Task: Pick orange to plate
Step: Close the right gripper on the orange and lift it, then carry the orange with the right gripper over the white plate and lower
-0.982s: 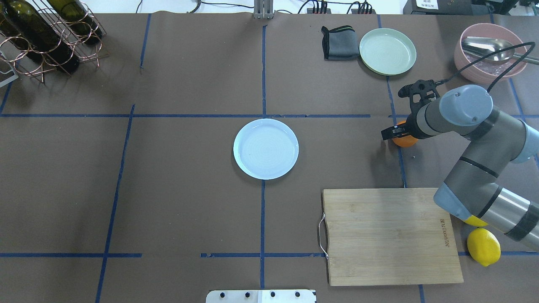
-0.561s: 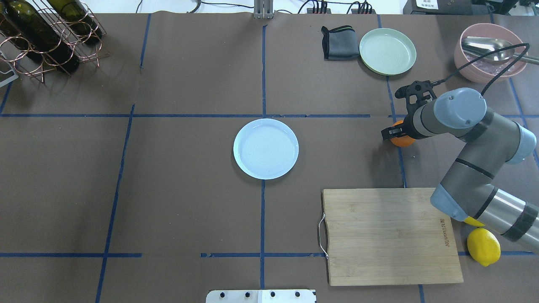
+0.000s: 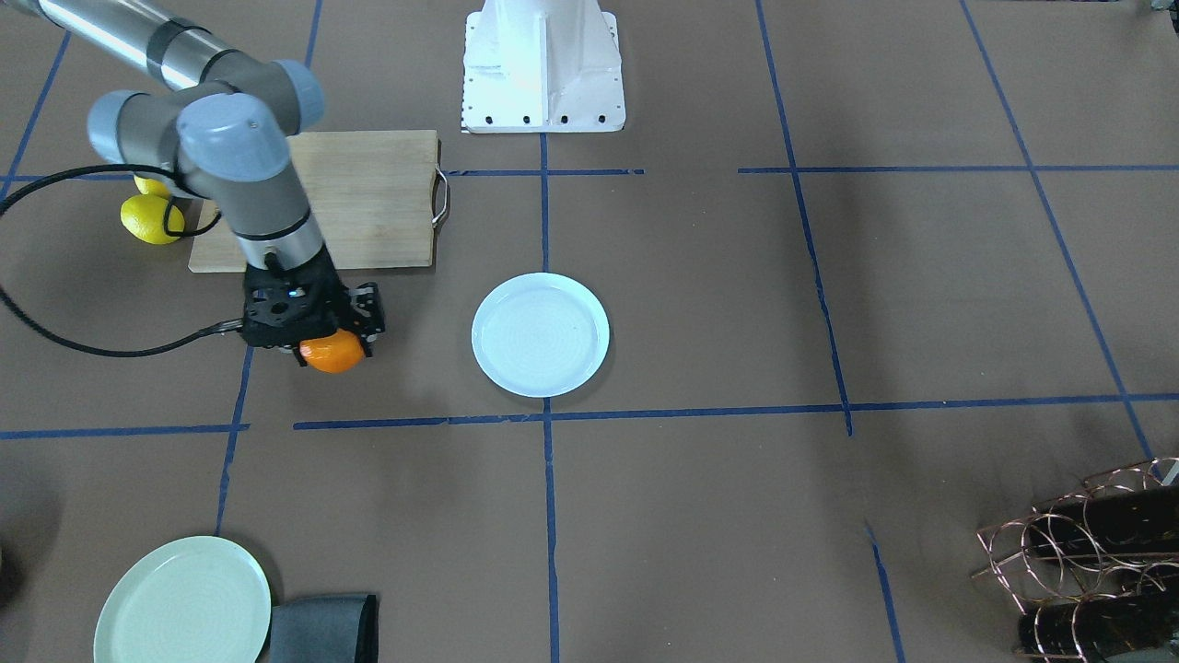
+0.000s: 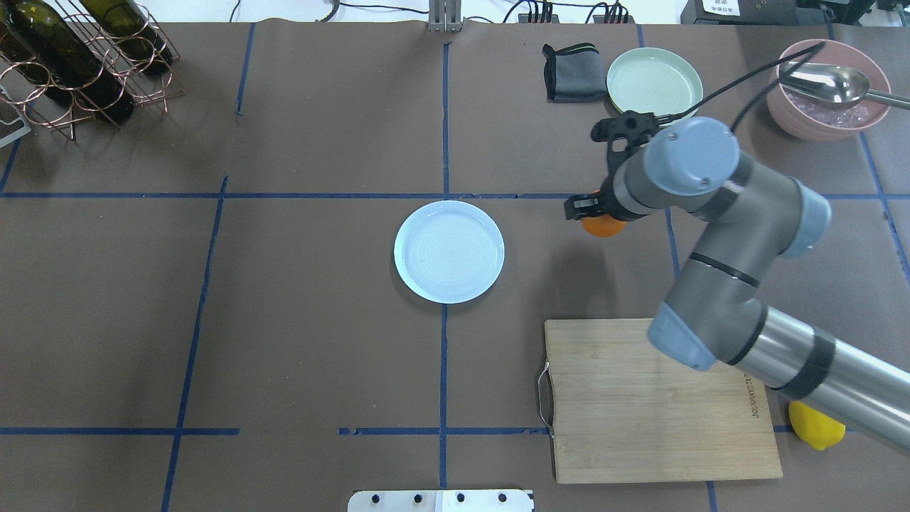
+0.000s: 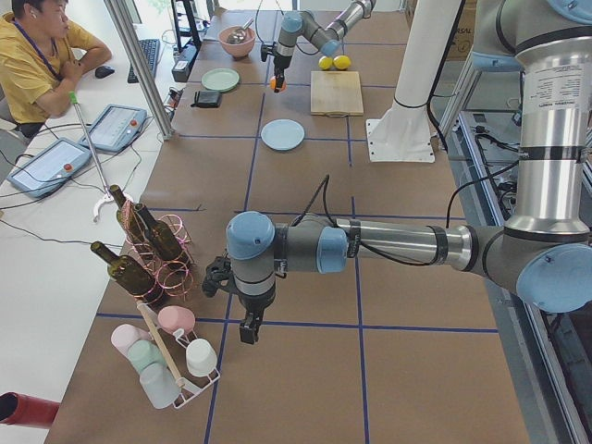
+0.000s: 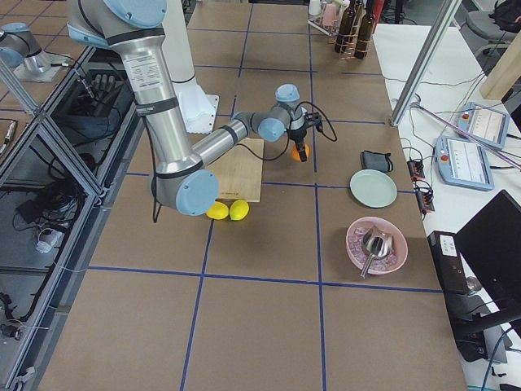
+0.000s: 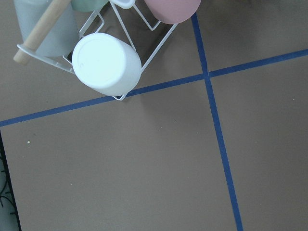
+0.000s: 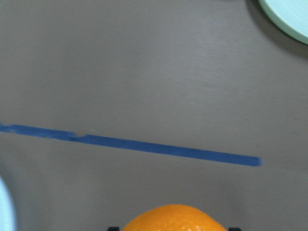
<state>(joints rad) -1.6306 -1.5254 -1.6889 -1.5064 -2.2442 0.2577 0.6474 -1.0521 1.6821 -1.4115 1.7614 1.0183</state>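
Right gripper [image 3: 330, 343] pinches the orange [image 3: 334, 354], well short of the plate [image 3: 541, 334]. Swing fast and it slips; release off-centre and it rolls off.

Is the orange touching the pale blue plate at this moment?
Apart. The overhead view shows a wide stretch of bare brown table between the orange and the plate; the front-facing view agrees.

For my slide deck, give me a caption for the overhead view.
Right gripper holds the orange, not yet over the empty pale blue plate.
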